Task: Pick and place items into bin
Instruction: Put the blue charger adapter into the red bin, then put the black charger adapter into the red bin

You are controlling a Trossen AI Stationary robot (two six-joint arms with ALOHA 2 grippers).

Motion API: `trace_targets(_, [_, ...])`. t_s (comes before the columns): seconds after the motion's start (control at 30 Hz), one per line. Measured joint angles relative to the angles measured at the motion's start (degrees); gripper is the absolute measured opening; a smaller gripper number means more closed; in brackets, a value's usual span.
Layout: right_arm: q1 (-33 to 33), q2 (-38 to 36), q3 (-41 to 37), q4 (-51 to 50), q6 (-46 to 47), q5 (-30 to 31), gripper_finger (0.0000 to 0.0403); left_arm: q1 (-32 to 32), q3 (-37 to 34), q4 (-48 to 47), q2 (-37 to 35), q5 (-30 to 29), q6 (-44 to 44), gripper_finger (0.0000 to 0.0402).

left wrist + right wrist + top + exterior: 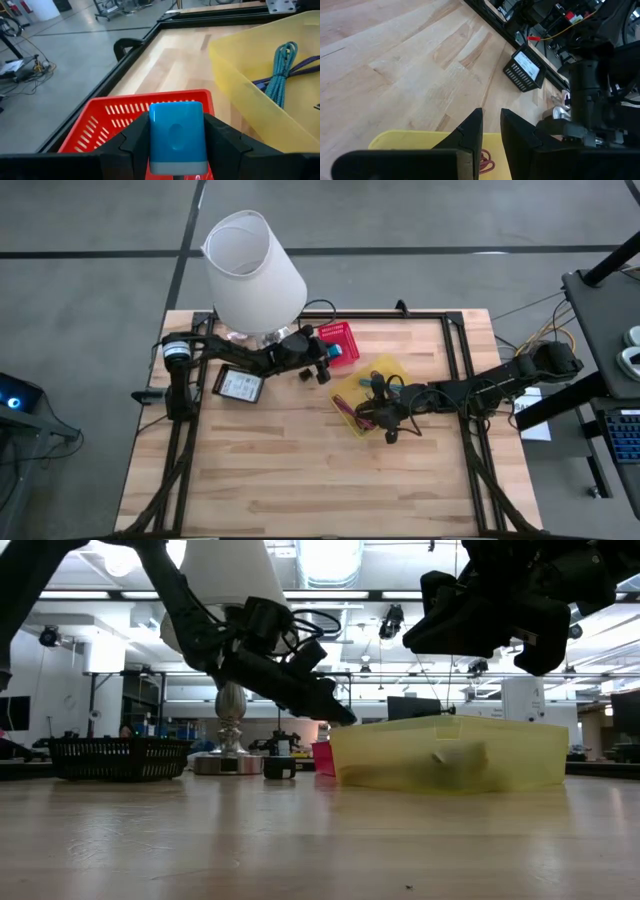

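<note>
Left gripper [175, 150] pinches a blue block [176, 135] above the wooden table [300, 470]; right gripper's [492, 130] state unclear.

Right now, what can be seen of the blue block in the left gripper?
The blue block is a smooth, glossy, plastic-looking piece with rounded corners, bright blue with a paler band along its lower edge and a faint oval mark on its face. It stands upright, clamped on both sides by the left gripper, whose dark fingers press against it. It is held above the red slotted basket, beside the yellow bin. Its underside and back are hidden.
</note>
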Motion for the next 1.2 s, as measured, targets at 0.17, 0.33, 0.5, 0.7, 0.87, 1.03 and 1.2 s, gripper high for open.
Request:
trace_targets(0.17, [0.02, 0.0, 0.0, -0.01, 0.0, 0.0, 0.0057, 0.05, 0.23, -0.02, -0.15, -1.33, -0.46, 0.0204])
trace_targets(0.33, [0.02, 0.0, 0.0, -0.01, 0.01, 0.0, 0.0057, 0.07, 0.23, -0.08, -0.26, -2.91, -0.48, 0.0298])
trace_targets(0.5, [0.02, 0.0, -0.01, -0.01, -0.01, 0.0, 0.0057, -0.35, 0.17, -0.34, -0.39, -2.95, -0.53, 0.033])
trace_targets(0.7, [0.02, 0.01, -0.01, -0.01, 0.01, 0.0, 0.0057, -2.52, 0.14, -0.42, -0.79, -2.88, -0.56, 0.0332])
trace_targets(0.87, [0.0, 0.02, -0.01, -0.09, 0.05, 0.0, 0.0057, -4.0, 0.08, -4.68, -1.53, -2.89, -0.51, 0.0332])
trace_targets(1.03, [0.02, 0.0, -0.01, -1.03, 0.03, 0.0, 0.0057, -4.24, -0.03, -18.3, -4.43, -4.37, -5.23, 0.0333])
trace_targets(1.2, [-0.01, 0.0, 0.0, -1.04, 0.03, 0.01, 0.0057, -4.28, -0.32, -28.93, -8.44, -4.8, -9.4, 0.0333])
